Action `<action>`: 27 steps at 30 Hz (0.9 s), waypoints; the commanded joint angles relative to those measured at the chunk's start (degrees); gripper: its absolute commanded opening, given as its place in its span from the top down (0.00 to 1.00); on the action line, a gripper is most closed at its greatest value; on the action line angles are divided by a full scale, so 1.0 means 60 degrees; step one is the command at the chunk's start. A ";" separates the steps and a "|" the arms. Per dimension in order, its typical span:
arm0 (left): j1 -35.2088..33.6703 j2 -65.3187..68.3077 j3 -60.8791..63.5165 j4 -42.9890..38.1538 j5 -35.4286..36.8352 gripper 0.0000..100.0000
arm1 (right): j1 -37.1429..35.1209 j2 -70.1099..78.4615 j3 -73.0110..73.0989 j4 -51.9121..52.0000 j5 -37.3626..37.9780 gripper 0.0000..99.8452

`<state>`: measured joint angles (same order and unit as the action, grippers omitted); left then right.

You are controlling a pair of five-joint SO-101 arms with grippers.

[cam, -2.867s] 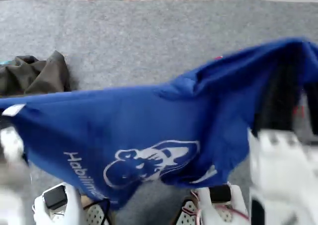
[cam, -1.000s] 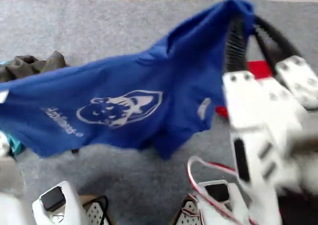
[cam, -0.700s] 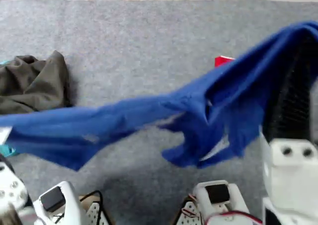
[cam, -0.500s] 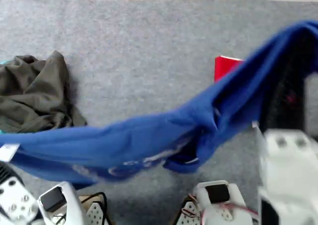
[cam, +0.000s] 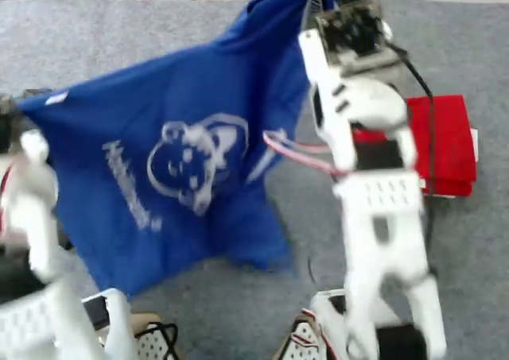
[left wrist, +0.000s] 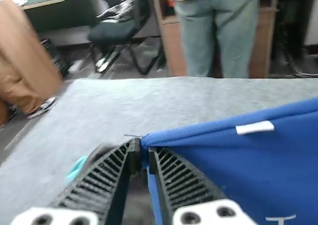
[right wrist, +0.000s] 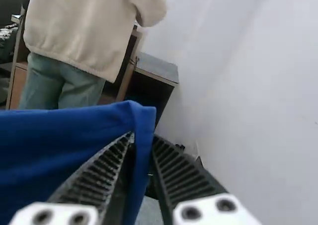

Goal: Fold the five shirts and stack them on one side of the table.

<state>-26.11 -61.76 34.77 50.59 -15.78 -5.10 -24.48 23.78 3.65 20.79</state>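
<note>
Grey felt covers the table (cam: 159,34) from edge to edge; above it the blue shirt (cam: 199,137) hangs spread between the two arms, its white print (cam: 191,165) facing the high camera at a tilt, its lower edge toward the near side of the table by the arm bases. At the shirt's left upper corner the left gripper (left wrist: 142,148) has its ribbed black jaws pressed together on the hem, the cloth pinched right at the tips; a small white tag (left wrist: 254,128) sits on the hem near that grip. The right gripper (right wrist: 142,137) holds the opposite corner up high, over the far part of the table; its jaws likewise clamp a fold of the blue cloth, which drapes over one finger. On the right side of the table a red shirt (cam: 445,137) lies folded flat into a rectangle, partly behind the right arm (cam: 374,193). In the left wrist view a scrap of teal (left wrist: 77,168) lies on the felt beside the jaws; perhaps part of another garment, though it is too blurred to be sure.
</note>
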 commanded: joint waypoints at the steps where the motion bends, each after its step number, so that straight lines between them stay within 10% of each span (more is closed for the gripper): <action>1: 0.0388 0.1026 -0.0066 -0.2051 0.0132 0.97 | 0.0513 0.2410 -0.1370 -0.1949 -0.0044 0.99; 12: 0.0418 0.1993 -0.8315 0.2945 0.0147 0.97 | 0.1289 0.4212 -1.0645 0.5407 -0.3429 0.99; 27: 0.0344 0.1890 -1.3106 0.7663 0.0073 0.97 | 0.1275 0.3641 -1.7458 1.2513 -0.2286 0.99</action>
<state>-23.74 -50.77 -41.01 93.32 -15.60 1.23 -1.19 -75.65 75.30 5.49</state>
